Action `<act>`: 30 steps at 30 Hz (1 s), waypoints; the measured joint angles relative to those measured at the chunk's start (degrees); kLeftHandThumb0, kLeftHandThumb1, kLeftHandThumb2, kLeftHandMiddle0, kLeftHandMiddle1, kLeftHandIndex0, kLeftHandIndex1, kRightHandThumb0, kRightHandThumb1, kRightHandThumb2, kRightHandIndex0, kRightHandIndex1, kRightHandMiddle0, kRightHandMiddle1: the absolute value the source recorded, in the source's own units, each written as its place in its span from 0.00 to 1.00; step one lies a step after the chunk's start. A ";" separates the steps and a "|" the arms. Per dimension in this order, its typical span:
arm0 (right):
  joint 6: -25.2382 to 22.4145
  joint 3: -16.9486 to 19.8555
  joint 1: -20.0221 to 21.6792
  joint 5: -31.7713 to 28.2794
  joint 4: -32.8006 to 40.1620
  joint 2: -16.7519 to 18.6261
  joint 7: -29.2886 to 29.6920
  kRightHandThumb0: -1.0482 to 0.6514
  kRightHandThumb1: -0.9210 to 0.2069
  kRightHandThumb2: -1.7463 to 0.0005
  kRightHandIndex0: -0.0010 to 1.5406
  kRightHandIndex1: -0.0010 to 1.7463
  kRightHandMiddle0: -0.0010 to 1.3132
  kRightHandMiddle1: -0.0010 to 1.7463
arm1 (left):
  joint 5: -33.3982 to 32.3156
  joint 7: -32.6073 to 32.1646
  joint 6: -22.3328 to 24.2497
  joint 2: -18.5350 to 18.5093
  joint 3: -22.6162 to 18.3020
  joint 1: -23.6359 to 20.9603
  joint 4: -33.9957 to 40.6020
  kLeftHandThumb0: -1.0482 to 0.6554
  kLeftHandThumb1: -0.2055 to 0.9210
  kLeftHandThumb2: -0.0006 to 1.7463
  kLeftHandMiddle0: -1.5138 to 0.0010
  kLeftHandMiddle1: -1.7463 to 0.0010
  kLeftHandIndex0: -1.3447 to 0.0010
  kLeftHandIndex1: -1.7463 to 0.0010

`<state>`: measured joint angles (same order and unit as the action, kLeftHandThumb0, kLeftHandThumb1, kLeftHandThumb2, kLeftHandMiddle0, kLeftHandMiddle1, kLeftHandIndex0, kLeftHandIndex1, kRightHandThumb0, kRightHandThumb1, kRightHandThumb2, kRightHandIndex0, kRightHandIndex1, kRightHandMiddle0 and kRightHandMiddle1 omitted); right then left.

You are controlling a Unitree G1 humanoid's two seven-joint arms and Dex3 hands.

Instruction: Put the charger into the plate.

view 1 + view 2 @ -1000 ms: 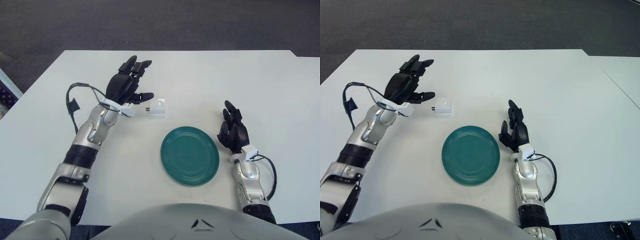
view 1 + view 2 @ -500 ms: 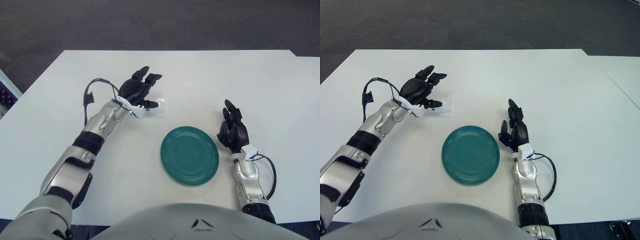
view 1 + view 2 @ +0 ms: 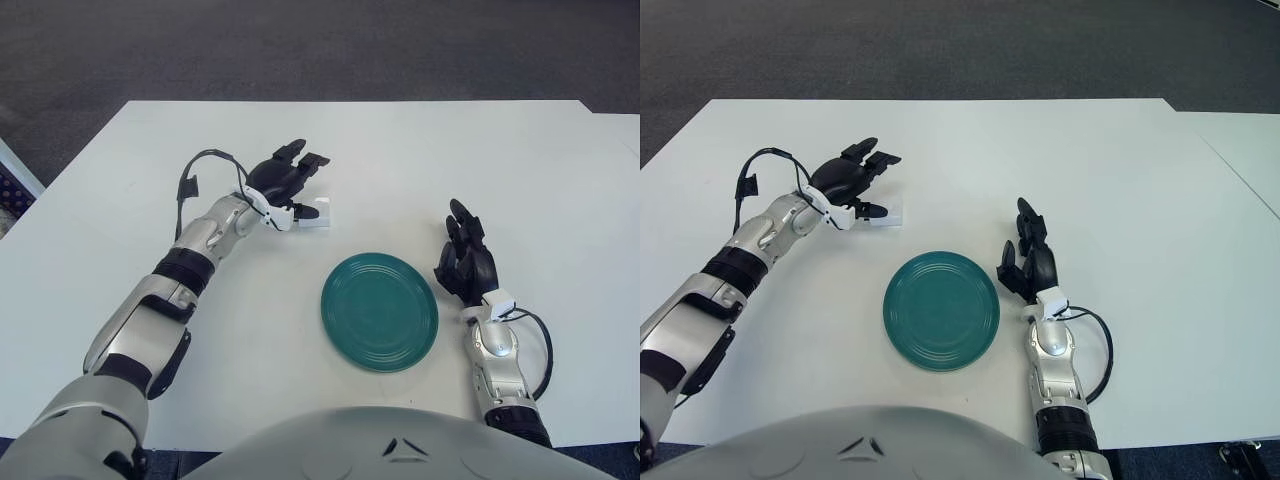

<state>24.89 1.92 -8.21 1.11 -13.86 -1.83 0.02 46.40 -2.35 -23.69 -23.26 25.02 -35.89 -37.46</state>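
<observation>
A small white charger point(image 3: 318, 214) lies on the white table, up and left of the round teal plate point(image 3: 379, 311). My left hand point(image 3: 286, 182) hovers low over the charger's left side with fingers spread; the thumb tip is beside the charger, which is partly hidden by the hand. The hand holds nothing. My right hand point(image 3: 465, 262) rests parked just right of the plate, fingers relaxed and pointing up, and holds nothing.
The white table point(image 3: 520, 160) stretches wide around the plate. A black cable point(image 3: 192, 178) loops off my left forearm. Dark carpet lies beyond the far table edge.
My left hand has lowered and reached right over the charger, the arm stretching flatter along the table. The charger, plate and right hand have not moved.
</observation>
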 measured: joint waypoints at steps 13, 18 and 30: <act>-0.54 0.08 -0.04 0.00 0.24 0.13 0.30 0.18 0.00 0.47 0.03 0.00 0.00 0.18 | -1.22 3.23 -0.08 1.21 1.37 -2.21 -5.77 0.00 1.00 0.31 1.00 1.00 0.94 0.59; -0.60 0.13 -0.09 0.00 0.32 0.20 0.55 0.18 0.00 0.47 0.03 0.00 0.00 0.19 | -1.04 3.84 0.67 1.82 2.47 -3.28 -8.06 0.00 1.00 0.31 1.00 1.00 0.94 0.54; -1.00 0.18 -0.10 -0.04 0.44 0.26 0.71 0.18 0.00 0.47 0.04 0.00 0.00 0.20 | -0.91 6.84 1.22 2.11 5.46 -3.74 -9.78 0.00 1.00 0.28 0.99 1.00 1.00 0.56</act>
<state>23.89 2.09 -8.31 1.08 -13.42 -1.57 0.74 45.49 4.49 -22.46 -21.15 30.49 -39.64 -47.24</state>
